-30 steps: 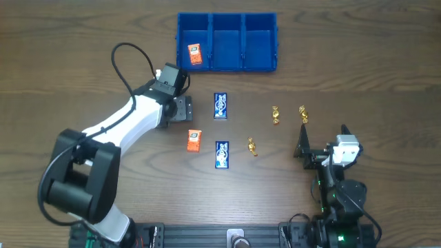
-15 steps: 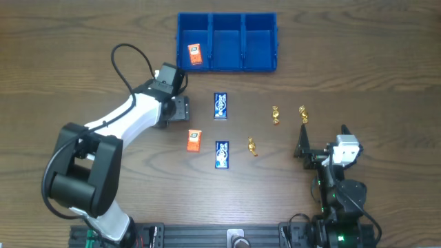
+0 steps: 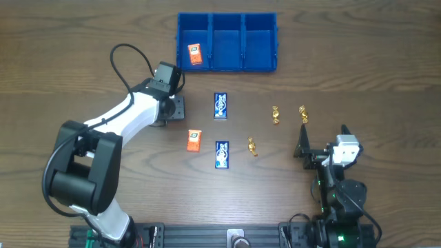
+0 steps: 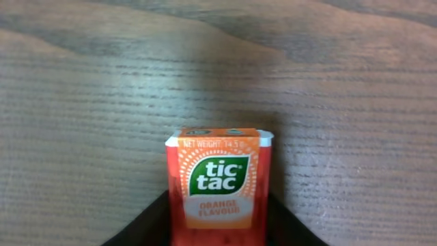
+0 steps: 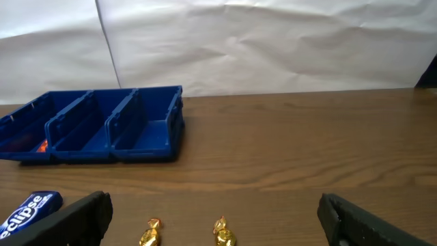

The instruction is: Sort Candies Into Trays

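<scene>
The left claw [image 3: 176, 109] hangs with its jaws spread over the loose orange rectangular mint box [image 4: 218, 181], which lies flat on the wooden worktop [image 3: 372, 69] in front of the blue plastic three-compartment tray [image 3: 227, 68]. I judge it straddles the box to lift it to the tray's left-end compartment, where a matching orange box [image 3: 195, 54] lies. The right claw [image 5: 213, 208] — wide open, holding nothing — sits well back from the tray. Whether the left fingers touch the box is cut off at the picture's edge.
</scene>
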`<state>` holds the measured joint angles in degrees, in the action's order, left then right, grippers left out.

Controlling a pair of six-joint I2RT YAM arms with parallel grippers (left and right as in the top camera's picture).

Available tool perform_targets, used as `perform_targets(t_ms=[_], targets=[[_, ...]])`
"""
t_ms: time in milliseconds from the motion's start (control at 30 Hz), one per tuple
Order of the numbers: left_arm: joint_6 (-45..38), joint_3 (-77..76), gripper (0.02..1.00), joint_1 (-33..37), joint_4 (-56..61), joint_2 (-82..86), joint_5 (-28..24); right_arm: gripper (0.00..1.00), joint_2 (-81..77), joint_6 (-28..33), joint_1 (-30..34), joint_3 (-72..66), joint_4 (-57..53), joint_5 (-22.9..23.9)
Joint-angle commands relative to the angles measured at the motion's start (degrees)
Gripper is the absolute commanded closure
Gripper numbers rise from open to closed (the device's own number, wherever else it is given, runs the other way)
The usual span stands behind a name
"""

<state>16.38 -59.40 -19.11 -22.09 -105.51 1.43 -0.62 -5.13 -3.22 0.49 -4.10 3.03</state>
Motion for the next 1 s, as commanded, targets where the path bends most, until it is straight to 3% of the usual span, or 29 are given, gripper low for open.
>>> perform_targets(t_ms=[33,467,700,1000], targets=[[-0.5,-0.2,0.711,0.3,0.0,-1.2,-0.9,0.003,0.3,0.7,0.4,0.0,-0.4,0.5],[0.5,-9.7,0.709,-2.2,-5.4,6.7,0.1,0.003,0.3,0.7,0.4,0.0,-0.4,0.5],[1.4,-32.8,0.689,-5.6,-17.2,5.0,6.8,0.003,0.3,0.7,0.4,0.0,-0.4,0.5],[1.0,-66.9,0.702,-4.5,-31.1,-16.3,5.7,0.003,0.3,0.7,0.4,0.0,-0.4,0.5]])
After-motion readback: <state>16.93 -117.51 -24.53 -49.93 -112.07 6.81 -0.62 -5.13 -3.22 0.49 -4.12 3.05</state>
